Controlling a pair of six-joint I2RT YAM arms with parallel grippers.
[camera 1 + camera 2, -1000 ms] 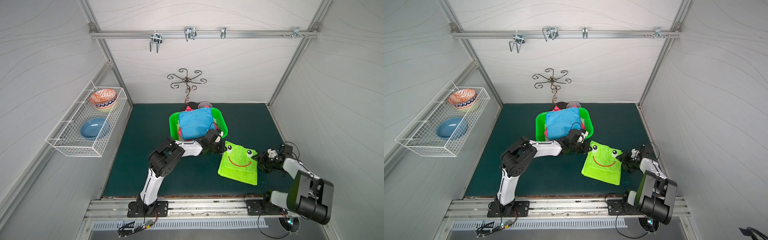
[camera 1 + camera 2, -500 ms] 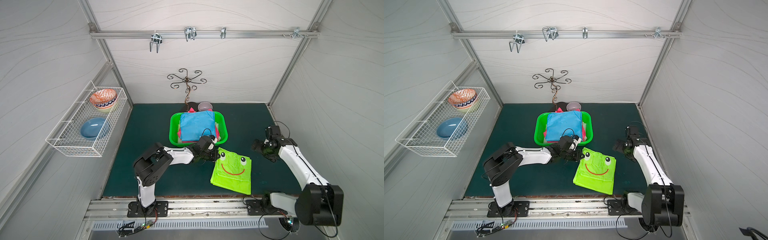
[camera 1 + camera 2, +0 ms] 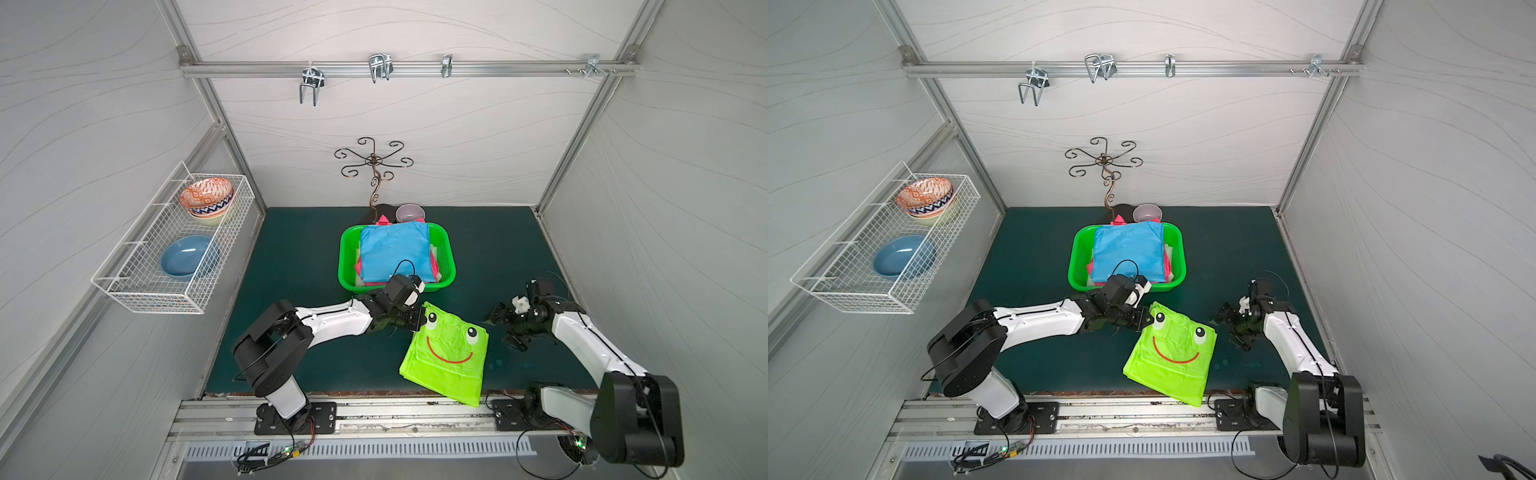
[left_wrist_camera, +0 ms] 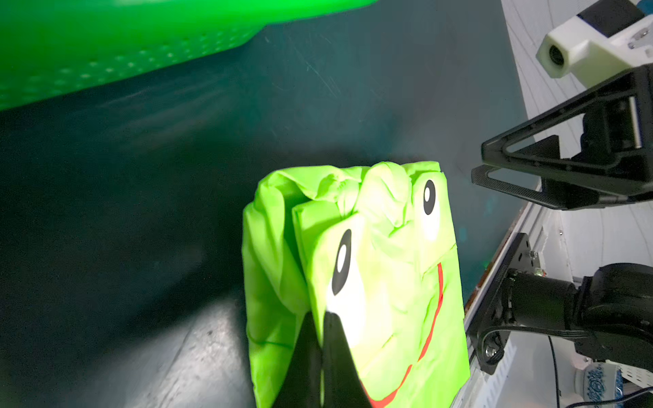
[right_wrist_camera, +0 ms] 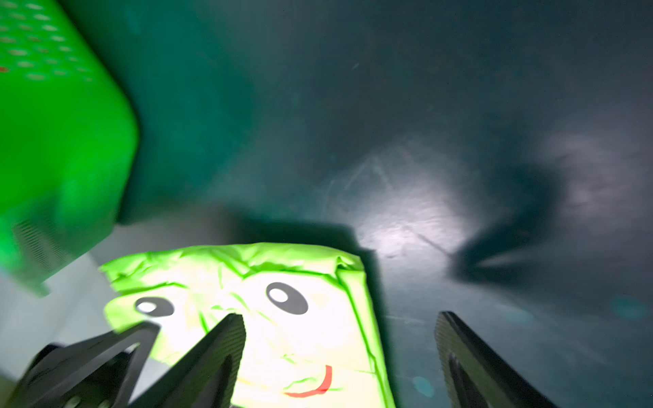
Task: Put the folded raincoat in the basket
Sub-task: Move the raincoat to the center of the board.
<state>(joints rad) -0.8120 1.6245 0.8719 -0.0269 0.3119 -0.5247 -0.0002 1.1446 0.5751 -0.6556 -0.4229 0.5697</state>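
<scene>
Step in hand: straightening before the transfer. The left gripper [image 4: 322, 319] is clamping a top corner of the folded raincoat [image 3: 451, 357], right beside one frog eye, and I'm reading that as dragging it nearer and to the left to set it straight on the mat. The raincoat is lying on the mat [image 3: 299, 266] at centre-near, just near of the basket and apart from it, with its near corner reaching past the mat's near edge in both top views. The right gripper [image 3: 505, 330] is hanging just right of the raincoat, jaws spread wide, gripping nothing. The next move is calling for a lift that clears the basket's near rim, a carry farward, then a release onto the blue folded piece [image 3: 394, 253] that's taking up most of the basket. A one-corner pinch is probably going to let the folds sag open, so the right gripper taking the other top corner would be helping. The left wrist view is showing the pinch itself, black tips closed on fabric, which the top views are hiding under the wrist. The right wrist view, blurred, is showing its own jaws apart with nothing between them. Only the top views are showing the basket's contents, while the wrist views are getting just its perforated wall. Can't tell how much of the raincoat is off the mat.
</scene>
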